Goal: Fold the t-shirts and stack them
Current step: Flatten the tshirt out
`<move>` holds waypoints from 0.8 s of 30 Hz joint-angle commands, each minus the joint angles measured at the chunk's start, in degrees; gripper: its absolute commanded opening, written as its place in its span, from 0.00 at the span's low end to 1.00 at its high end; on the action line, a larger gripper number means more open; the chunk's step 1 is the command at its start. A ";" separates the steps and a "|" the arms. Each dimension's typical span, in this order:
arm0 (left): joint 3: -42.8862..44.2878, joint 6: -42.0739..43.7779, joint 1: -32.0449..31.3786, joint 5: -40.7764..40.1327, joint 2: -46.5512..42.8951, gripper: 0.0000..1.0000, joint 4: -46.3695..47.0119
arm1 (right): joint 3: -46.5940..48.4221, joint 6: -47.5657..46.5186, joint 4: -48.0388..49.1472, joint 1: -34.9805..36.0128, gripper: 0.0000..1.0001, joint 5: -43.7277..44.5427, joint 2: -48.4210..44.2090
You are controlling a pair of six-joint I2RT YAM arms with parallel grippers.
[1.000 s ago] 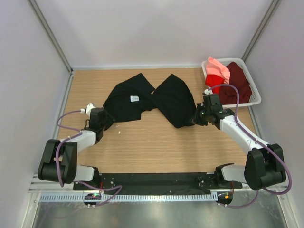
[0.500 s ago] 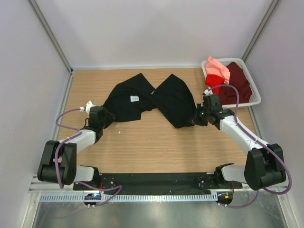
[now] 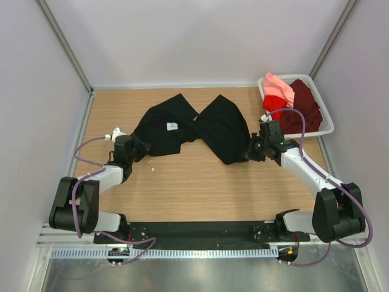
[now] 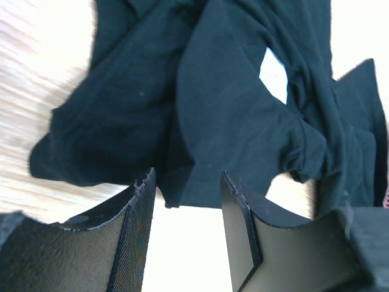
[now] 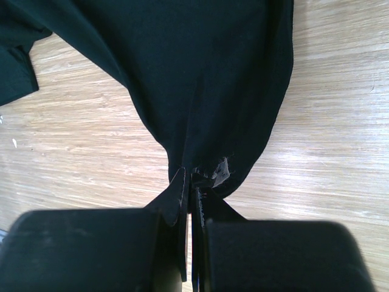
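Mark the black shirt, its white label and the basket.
Black shirt [image 3: 222,128]: top view, right half of the cloth.
Label [image 3: 172,126]: top view, centre of the white square.
Basket [image 3: 326,113]: top view, right rim.

Left gripper [image 4: 185,182]: moved slightly closer to the black t-shirt [image 3: 164,131]. Position now: just beside that shirt's near-left hem.
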 commanded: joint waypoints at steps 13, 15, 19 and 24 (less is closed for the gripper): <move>0.68 3.08 0.23 7.16 2.77 0.46 6.51 | 0.19 0.37 1.85 0.44 0.01 -0.61 1.41; 0.51 3.26 0.32 6.29 2.87 0.45 5.98 | 0.19 0.28 1.85 0.44 0.01 -0.61 1.32; 0.24 3.61 0.32 3.56 2.25 0.41 3.17 | 0.10 0.11 1.85 0.44 0.01 -0.43 1.32; 0.15 3.52 0.23 1.01 1.20 0.34 0.80 | -0.07 0.46 2.03 0.44 0.01 -0.61 1.59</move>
